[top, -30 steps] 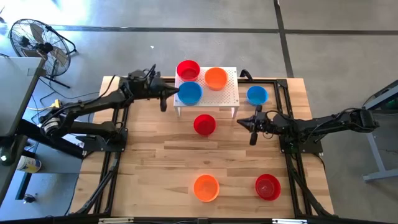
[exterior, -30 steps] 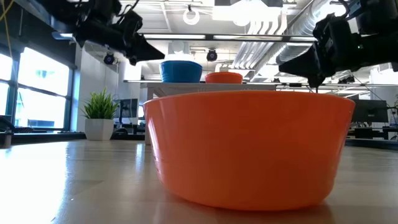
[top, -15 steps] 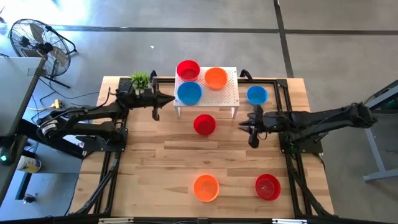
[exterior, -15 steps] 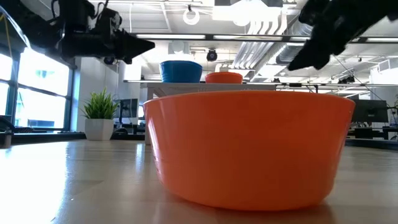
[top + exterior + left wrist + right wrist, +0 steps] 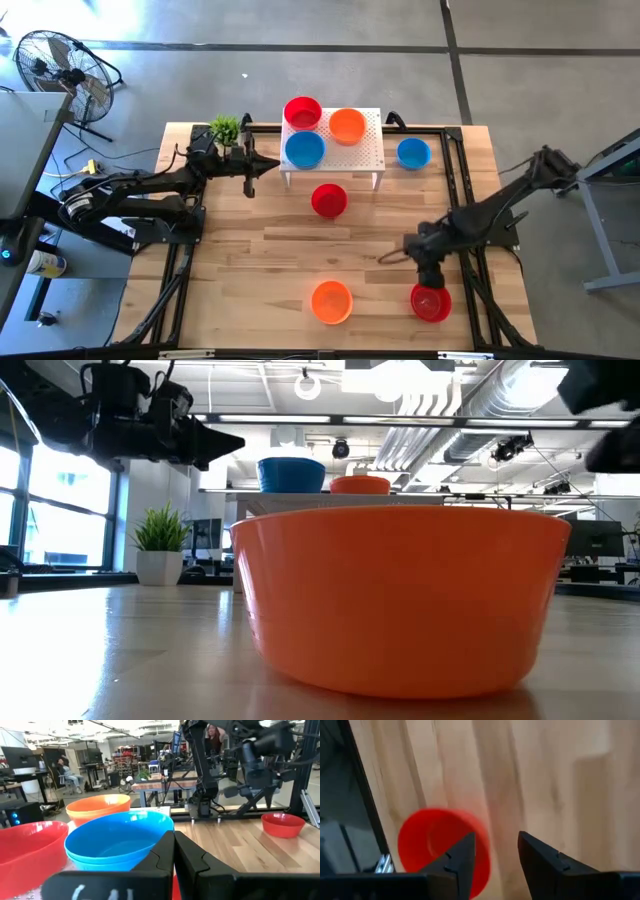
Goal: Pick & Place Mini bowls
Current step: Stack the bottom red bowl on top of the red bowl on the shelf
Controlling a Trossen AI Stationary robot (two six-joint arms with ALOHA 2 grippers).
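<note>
- High view puts the right gripper (image 5: 428,272) just above the near-right red bowl (image 5: 431,301), which sits on the table (image 5: 250,250) directly ahead of its tips.
- Its fingers (image 5: 462,857) are spread apart, empty, one over the bowl's rim.
- Left gripper (image 5: 252,166) waits pressed together, beside the stand's blue bowl (image 5: 304,149), far from this one.

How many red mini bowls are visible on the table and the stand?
3: one red bowl on the white stand's rear-left corner, one just before the stand, one front-right, below the right claw.
</note>
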